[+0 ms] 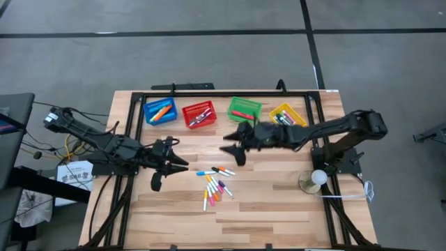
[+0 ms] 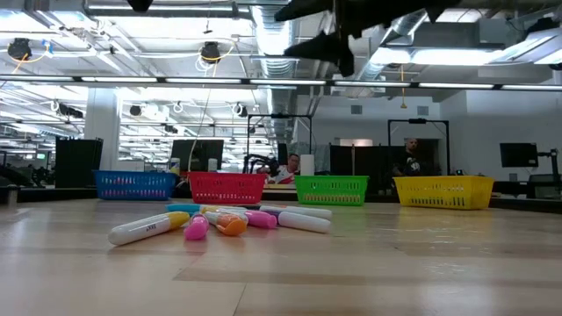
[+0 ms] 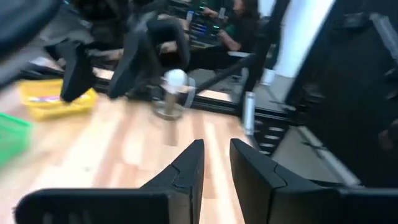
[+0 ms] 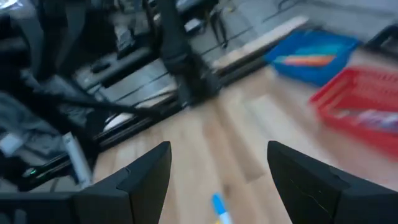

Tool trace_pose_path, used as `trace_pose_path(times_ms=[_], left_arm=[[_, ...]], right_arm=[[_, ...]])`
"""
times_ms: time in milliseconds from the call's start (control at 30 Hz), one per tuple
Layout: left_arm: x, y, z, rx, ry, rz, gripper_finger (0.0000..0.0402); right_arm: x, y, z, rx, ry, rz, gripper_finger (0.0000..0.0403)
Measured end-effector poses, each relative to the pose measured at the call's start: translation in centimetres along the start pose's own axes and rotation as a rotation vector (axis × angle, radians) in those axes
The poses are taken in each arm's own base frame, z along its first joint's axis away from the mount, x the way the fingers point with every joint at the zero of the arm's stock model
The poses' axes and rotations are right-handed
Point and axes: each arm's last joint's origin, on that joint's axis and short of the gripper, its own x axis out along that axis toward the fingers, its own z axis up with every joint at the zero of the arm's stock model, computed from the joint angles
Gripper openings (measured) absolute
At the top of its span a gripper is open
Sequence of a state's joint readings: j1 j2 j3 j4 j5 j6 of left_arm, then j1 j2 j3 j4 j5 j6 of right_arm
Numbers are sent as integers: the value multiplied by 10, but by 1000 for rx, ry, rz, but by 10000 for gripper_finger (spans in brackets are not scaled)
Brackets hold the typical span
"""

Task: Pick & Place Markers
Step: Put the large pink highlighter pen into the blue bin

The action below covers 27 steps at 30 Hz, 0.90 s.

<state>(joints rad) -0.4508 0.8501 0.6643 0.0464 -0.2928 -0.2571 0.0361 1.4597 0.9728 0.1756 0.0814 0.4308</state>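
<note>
We judge the job partly done: some markers already lie in the four baskets (image 1: 198, 113), but a loose pile of markers (image 1: 215, 183) waits mid-table. Our left gripper (image 1: 182, 164) hovers beside it, fingers narrowly parted and empty; our right gripper (image 1: 228, 149) hangs above, spread wide, holding nothing.

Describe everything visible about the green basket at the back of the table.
The green basket is a small plastic mesh tray, upright and open-topped, third from the left in the back row, between the red basket and yellow basket. A red marker lies inside. No gripper touches it.
</note>
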Motion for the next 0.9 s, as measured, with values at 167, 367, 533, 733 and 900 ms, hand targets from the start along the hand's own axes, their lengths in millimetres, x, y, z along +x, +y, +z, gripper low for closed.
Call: trace_pose_path(times_ms=[167,367,533,733,900], left_arm=[[-2,13,6,96,-54,164,76],[-16,38,20,163,-138,478,76],[-24,67,32,133,-216,765,76],[-31,99,44,103,-294,855,76],[-37,119,50,99,-328,850,76]], right_arm=[[-36,-17,43,-109,-67,-77,255],[-93,-43,85,-301,-133,-226,255],[-138,-68,109,-456,-241,-402,255],[-163,-106,125,-561,-272,-659,255],[-138,-153,115,-507,-106,-620,255]])
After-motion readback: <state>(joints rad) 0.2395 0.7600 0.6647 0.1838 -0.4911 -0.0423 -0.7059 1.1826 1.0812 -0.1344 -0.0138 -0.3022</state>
